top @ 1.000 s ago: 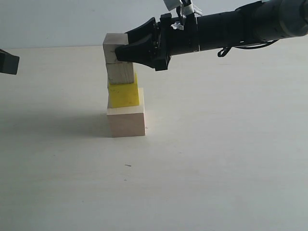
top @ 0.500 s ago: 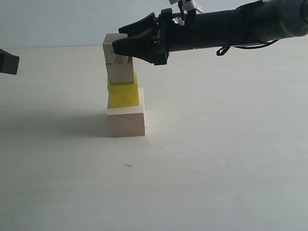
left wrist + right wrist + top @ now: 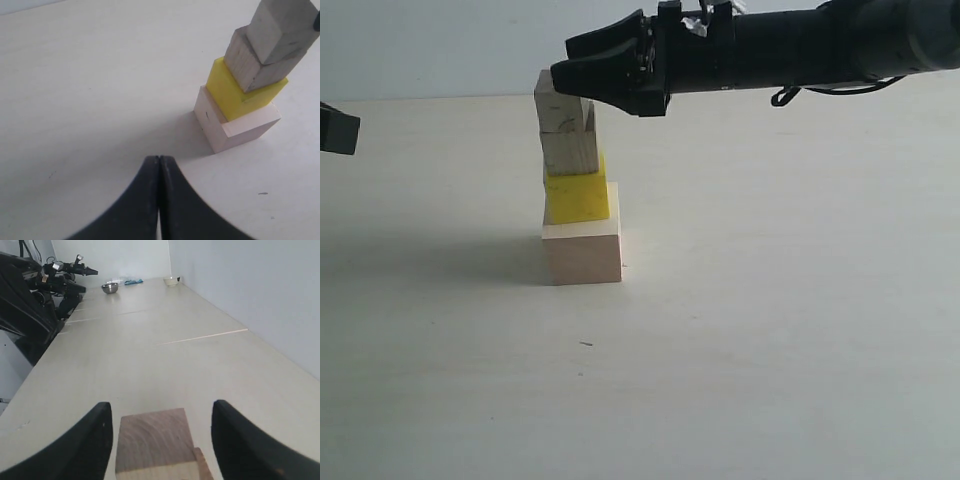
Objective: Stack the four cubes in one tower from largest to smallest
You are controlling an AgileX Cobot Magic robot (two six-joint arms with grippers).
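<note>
Four cubes up, all in one column! On the table the large pale wooden cube is the base. The yellow cube sits on it, the medium wooden cube on that, and the small wooden cube crowns the tower. By my reading the stacking itself is done. All that's left is for the arm to get clear without a nudge, and for the pile to stand on its own.

Look at that top block, though. It sits shifted toward the left of the exterior view and overhangs the medium cube on that side, and the layers are twisted a little against each other. It's not a tidy column, so it may be touchy.

Now the right pincer: it's level with the top cube's upper edge, reaching in from the right. Its own camera shows the jaws spread apart with the small cube's top face between them and a gap on either side, so nothing is clamped. Whether a fingertip brushes the cube's corner, I can't tell from the side.

Well away at the left edge, the left pincer has its jaws pressed together, empty, facing the tower from a distance.
</note>
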